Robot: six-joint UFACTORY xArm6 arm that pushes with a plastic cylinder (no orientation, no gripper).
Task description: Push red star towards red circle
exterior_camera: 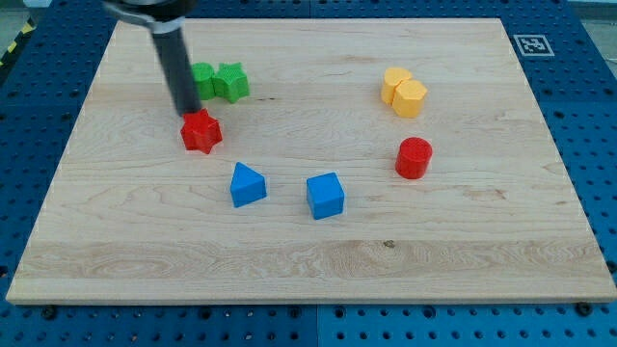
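Observation:
The red star (201, 132) lies on the wooden board's left half. The red circle (414, 157), a short cylinder, stands far to its right, at the view's right of centre. My tip (186, 113) is at the star's upper left edge, touching or almost touching it. The dark rod rises from there toward the view's top left.
Two green blocks (220, 82) lie just above the star, to the right of the rod. A blue triangle (247, 184) and a blue cube (325, 196) lie between star and circle, lower down. Two yellow blocks (403, 93) sit above the circle.

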